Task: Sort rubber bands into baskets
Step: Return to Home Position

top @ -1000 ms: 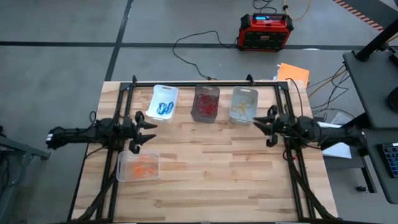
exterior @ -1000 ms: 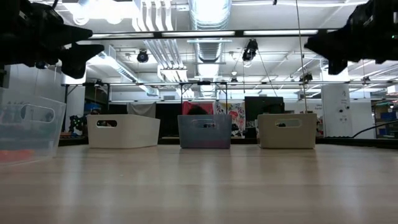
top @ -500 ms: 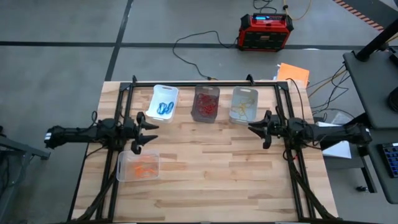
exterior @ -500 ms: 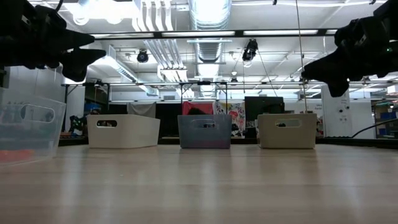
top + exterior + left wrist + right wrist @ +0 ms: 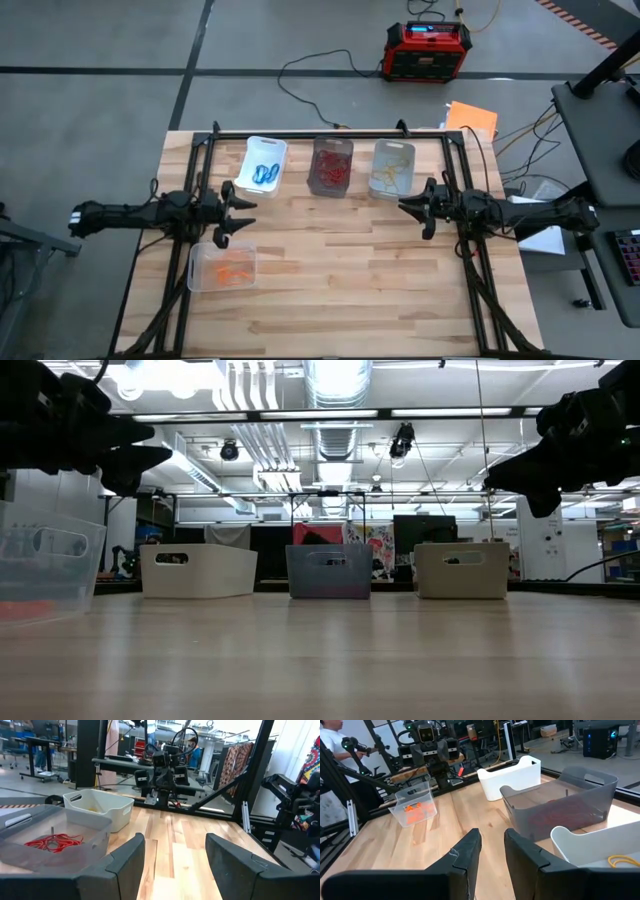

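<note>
The left gripper [image 5: 236,216] and right gripper [image 5: 413,213], parted and empty (flanking the smoky bin [image 5: 331,166]), are best withdrawn level, clear of its rim.

Three baskets [image 5: 331,142] sit in a row along the table's [image 5: 350,262] far edge, fourth basket [image 5: 193,268] alone nearer, left side, rubber bands [image 5: 265,173] inside all.

The table [image 5: 350,300] is pale wood, striped in planks. Along its far edge one white bin [image 5: 268,146] holds blue bands [image 5: 265,173], the smoky grey bin [image 5: 332,145] red bands [image 5: 330,173], and another white bin [image 5: 394,147] what look like yellowish bands [image 5: 388,180]. The clear bin [image 5: 200,268], near the left edge, holds orange bands [image 5: 232,268]. Both arms [image 5: 130,213] are black.
</note>
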`<action>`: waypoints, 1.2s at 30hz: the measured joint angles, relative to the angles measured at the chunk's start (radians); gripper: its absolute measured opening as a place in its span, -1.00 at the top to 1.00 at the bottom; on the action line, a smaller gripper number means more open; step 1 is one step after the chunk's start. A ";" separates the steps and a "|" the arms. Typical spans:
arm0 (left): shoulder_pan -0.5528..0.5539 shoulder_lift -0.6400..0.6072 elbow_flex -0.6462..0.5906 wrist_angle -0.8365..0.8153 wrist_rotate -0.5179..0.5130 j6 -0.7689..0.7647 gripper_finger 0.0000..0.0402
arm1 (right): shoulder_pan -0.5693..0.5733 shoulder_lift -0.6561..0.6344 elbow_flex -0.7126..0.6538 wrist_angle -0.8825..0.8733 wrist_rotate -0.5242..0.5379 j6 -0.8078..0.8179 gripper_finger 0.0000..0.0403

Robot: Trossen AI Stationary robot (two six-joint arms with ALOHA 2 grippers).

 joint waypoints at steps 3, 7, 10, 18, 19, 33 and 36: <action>0.000 0.008 0.000 0.000 0.000 0.000 0.03 | 0.000 0.000 0.000 0.000 0.000 0.000 0.57; 0.000 0.020 0.000 0.000 0.000 0.000 0.03 | 0.000 0.000 0.000 0.000 0.000 0.000 0.56; 0.000 0.029 0.000 0.000 0.000 0.000 0.03 | 0.000 0.000 0.000 0.000 0.000 0.000 0.58; 0.000 0.049 0.000 0.000 0.000 0.000 0.03 | 0.000 0.000 0.000 0.000 0.000 0.000 0.64; 0.000 0.051 0.000 0.000 0.000 0.000 0.03 | 0.000 0.000 0.000 0.000 0.000 0.000 0.64; 0.000 0.068 0.000 0.000 0.000 0.000 0.03 | 0.000 0.000 0.001 0.000 0.000 0.000 0.56; 0.000 0.067 0.000 0.000 0.000 0.000 0.03 | 0.000 0.000 0.001 0.000 0.000 0.000 0.56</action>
